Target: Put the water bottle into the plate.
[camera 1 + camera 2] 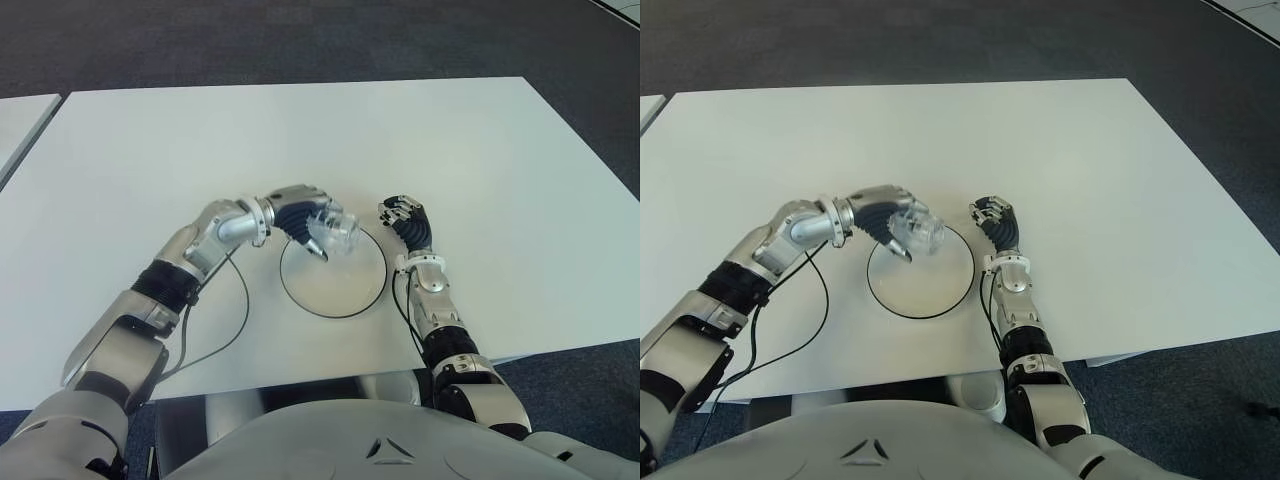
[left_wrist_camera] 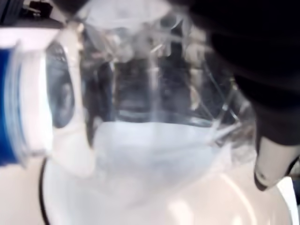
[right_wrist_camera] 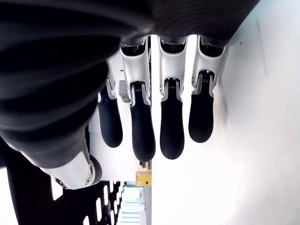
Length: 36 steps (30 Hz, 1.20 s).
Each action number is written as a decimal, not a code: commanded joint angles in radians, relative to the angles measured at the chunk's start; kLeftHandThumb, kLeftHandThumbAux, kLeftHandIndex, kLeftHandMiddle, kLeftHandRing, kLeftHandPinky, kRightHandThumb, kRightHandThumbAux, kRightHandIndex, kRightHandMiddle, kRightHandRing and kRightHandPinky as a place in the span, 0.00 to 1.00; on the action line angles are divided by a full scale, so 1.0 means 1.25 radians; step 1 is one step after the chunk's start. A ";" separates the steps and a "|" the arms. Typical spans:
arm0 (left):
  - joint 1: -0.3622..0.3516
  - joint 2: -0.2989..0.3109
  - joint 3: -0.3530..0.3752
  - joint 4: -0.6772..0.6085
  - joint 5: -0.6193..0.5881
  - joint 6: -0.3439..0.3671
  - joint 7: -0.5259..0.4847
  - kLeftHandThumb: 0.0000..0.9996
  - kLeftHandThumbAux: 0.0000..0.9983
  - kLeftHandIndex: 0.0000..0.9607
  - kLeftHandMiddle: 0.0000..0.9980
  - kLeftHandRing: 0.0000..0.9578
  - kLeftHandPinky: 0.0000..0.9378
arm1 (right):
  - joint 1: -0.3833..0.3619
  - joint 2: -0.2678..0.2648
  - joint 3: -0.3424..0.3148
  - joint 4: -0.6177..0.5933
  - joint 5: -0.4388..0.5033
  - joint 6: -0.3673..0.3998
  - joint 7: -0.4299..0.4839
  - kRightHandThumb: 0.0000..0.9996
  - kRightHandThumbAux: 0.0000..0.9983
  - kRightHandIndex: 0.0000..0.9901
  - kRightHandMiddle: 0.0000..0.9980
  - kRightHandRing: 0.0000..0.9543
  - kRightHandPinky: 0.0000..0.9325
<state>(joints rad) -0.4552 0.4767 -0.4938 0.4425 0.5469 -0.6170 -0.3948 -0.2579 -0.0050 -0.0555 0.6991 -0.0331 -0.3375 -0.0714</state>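
Observation:
My left hand point(image 1: 305, 222) is shut on a clear plastic water bottle point(image 1: 336, 231), holding it on its side over the far part of the white plate point(image 1: 345, 290) with a dark rim. In the left wrist view the bottle point(image 2: 150, 108) fills the picture, its blue cap point(image 2: 8, 108) at one end, with the plate point(image 2: 140, 206) close beneath it; I cannot tell whether they touch. My right hand point(image 1: 405, 218) shows just right of the plate, its fingers point(image 3: 171, 126) relaxed and holding nothing.
The plate lies on a white table point(image 1: 480, 160) that stretches wide to the far side and both sides. A black cable point(image 1: 235, 320) loops on the table beside my left forearm. Dark carpet point(image 1: 300, 40) lies beyond the table's far edge.

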 commanded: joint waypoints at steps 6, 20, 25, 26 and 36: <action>-0.009 0.001 -0.027 0.082 0.041 -0.062 0.018 0.85 0.67 0.42 0.52 0.83 0.80 | 0.039 0.002 0.001 0.039 0.002 0.043 0.002 0.70 0.73 0.43 0.53 0.55 0.56; -0.063 -0.002 -0.079 0.176 0.147 -0.164 0.112 0.85 0.66 0.45 0.52 0.85 0.87 | 0.030 0.003 -0.005 0.054 0.010 0.049 0.004 0.70 0.73 0.43 0.54 0.56 0.57; -0.078 0.010 -0.101 0.176 0.210 -0.189 0.174 0.84 0.67 0.46 0.50 0.81 0.81 | 0.027 0.004 -0.006 0.058 0.006 0.055 -0.007 0.70 0.73 0.43 0.54 0.56 0.57; -0.081 0.012 -0.104 0.177 0.219 -0.193 0.183 0.84 0.67 0.46 0.49 0.81 0.81 | 0.026 0.004 -0.006 0.058 0.005 0.057 -0.008 0.70 0.73 0.43 0.54 0.56 0.57; -0.098 0.024 -0.123 0.176 0.268 -0.184 0.215 0.49 0.64 0.20 0.48 0.60 0.60 | 0.026 0.003 -0.005 0.060 0.005 0.055 -0.009 0.70 0.73 0.43 0.53 0.56 0.57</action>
<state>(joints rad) -0.5765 0.4899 -0.6276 0.6500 0.8410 -0.8654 -0.1224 -0.2734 -0.0079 -0.0609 0.7214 -0.0315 -0.3374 -0.0823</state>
